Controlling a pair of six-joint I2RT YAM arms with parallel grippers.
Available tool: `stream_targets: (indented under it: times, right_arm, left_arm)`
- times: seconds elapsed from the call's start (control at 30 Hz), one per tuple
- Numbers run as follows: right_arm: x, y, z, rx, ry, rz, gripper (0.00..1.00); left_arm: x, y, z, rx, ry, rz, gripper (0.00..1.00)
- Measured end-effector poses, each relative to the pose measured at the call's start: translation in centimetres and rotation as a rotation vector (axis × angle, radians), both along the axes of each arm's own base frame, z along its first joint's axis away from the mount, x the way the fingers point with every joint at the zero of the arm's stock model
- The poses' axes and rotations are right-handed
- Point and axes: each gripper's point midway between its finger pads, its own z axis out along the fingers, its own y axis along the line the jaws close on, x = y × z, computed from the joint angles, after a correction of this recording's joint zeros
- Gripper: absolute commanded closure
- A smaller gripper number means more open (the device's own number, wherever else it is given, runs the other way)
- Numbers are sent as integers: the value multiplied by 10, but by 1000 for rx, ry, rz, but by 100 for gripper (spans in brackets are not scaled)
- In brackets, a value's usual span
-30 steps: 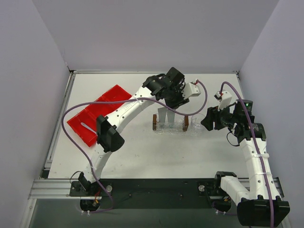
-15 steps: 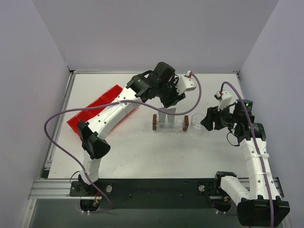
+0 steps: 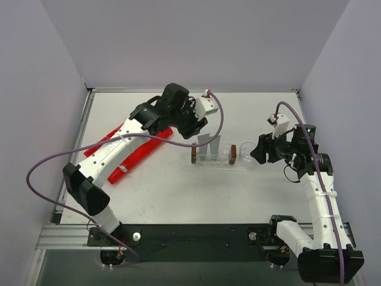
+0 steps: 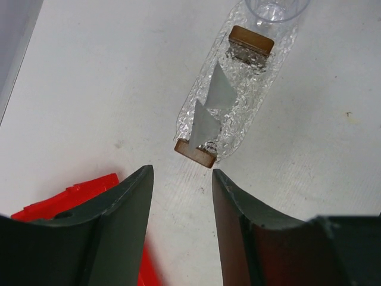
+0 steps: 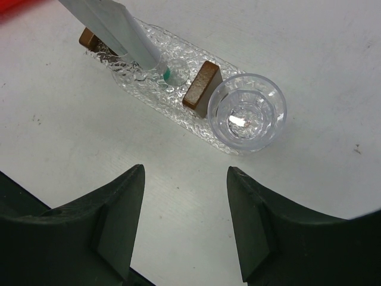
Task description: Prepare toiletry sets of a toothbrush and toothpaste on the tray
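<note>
Right wrist only: whole cup point(image 5: 247, 113) at tray point(image 5: 175, 119) end | left fingers point(image 4: 119, 226) released; right fingers point(image 5: 101, 232) released

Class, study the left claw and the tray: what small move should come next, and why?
Probably swing the open, empty left claw over the red bin to look for a toothbrush: two toothpaste tubes stand on the tray, but no toothbrush is there.
</note>
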Motion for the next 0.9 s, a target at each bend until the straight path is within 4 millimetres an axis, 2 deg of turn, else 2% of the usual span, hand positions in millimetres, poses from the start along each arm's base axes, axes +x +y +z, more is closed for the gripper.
stream_targets:
  times: [0.17,0.23,0.3,0.4,0.5,0.6,0.63,0.8,0.9]
  right_arm:
    - [4,15,2,-39,7,55,48]
    - [8,24,7,-64,-4,88,48]
    - [14,33,14,-77,-16,113,48]
    - [29,41,25,-79,-34,116,49]
    - [46,48,28,-81,-51,101,49]
    - [59,61,22,-100,-53,102,49]
    - [62,67,19,-109,-51,108,49]
    - [79,92,8,-140,-53,137,49]
    - [88,100,3,-152,-56,136,49]
  left_arm:
    - [9,45,12,-58,-36,104,41]
    - [11,68,18,-83,-58,158,40]
    - [9,92,23,-102,-82,209,39]
    - [0,117,27,-128,-122,259,38]
    - [-10,134,26,-144,-150,294,34]
    - [-17,147,19,-148,-168,329,32]
    - [-19,152,16,-147,-174,344,29]
    - [-22,165,-1,-122,-180,391,27]
    - [-23,176,-12,-104,-181,426,27]
